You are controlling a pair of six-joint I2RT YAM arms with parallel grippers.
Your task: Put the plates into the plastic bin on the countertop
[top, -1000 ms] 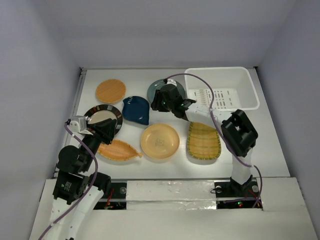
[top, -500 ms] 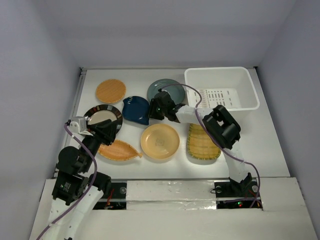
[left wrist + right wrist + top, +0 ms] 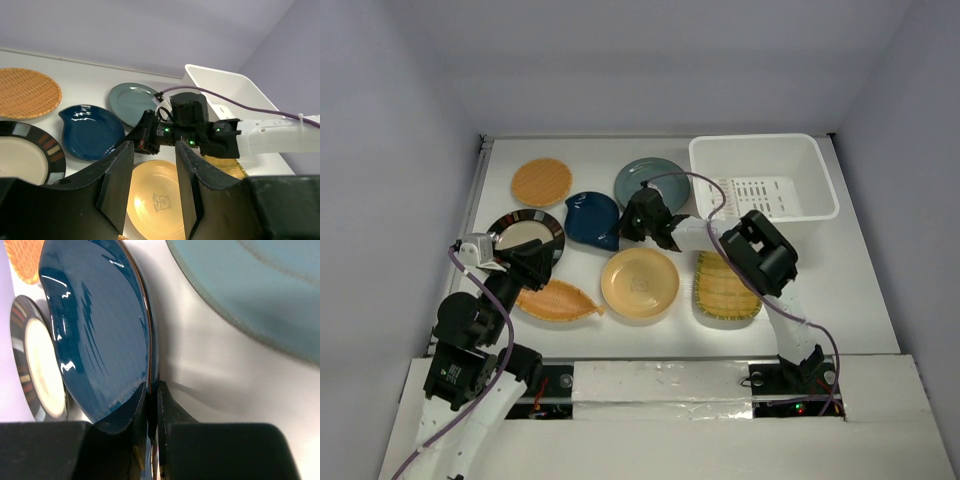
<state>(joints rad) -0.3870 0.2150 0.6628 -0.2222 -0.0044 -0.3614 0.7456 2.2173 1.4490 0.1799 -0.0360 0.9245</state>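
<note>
Well, the right gripper point(image 3: 150, 396) pinched the rim of the dark blue leaf-shaped plate point(image 3: 95, 330), while the left gripper point(image 3: 154, 150) hung open near the black-rimmed cream plate point(image 3: 525, 233).

R hand point(image 3: 626, 228) down off teal plate point(image 3: 660, 177), onto dk-blue plate point(image 3: 588, 218) rim.

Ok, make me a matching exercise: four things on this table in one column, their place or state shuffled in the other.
1. dark blue leaf plate
2. plastic bin
3. ribbed yellow plate
4. black-rimmed plate

A. holds no plates
B. just right of the round yellow plate
C. rim between the right gripper fingers
D. leftmost of these four

Pairs: 1-C, 2-A, 3-B, 4-D.
</note>
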